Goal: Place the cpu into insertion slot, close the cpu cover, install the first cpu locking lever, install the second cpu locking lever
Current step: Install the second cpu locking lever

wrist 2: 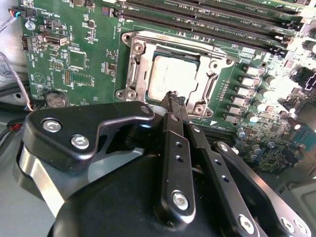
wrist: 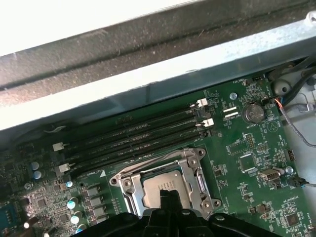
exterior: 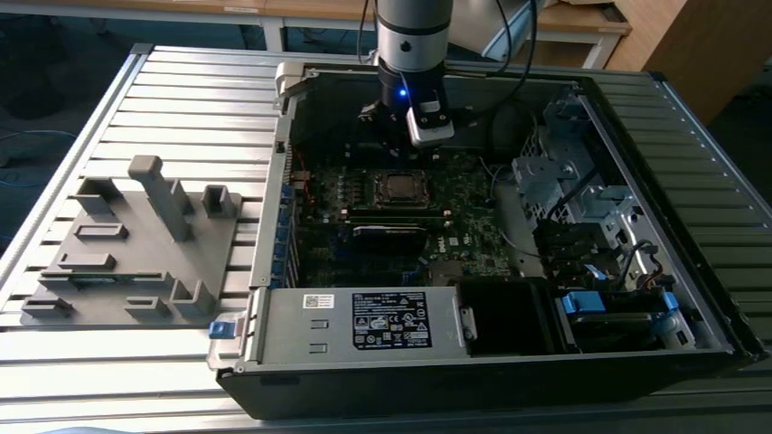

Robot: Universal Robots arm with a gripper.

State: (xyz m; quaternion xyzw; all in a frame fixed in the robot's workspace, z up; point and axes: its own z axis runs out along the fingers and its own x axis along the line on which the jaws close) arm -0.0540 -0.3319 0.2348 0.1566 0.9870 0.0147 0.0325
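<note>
Fixture tray: grey moulded holder on the slatted table, at the exterior view's left, well apart from the case.
Computer case: open, lying flat; wholly inside the exterior view.
Motherboard: green, partly shaded by the arm.
Gripper: above the socket, fingers drawn narrow, tips nearly together with nothing between them; tips hidden by the arm body in the exterior view.
CPU: seated in the insertion slot, silver top showing through the window; near edge hidden behind the fingertips in both wrist views.
CPU cover: lying flat around the chip, frame partly blocked by the gripper.
Locking levers: down, lying flat along the socket frame.
Memory slots: long, black, beside the socket.
Coin battery: near the board's edge.
</note>
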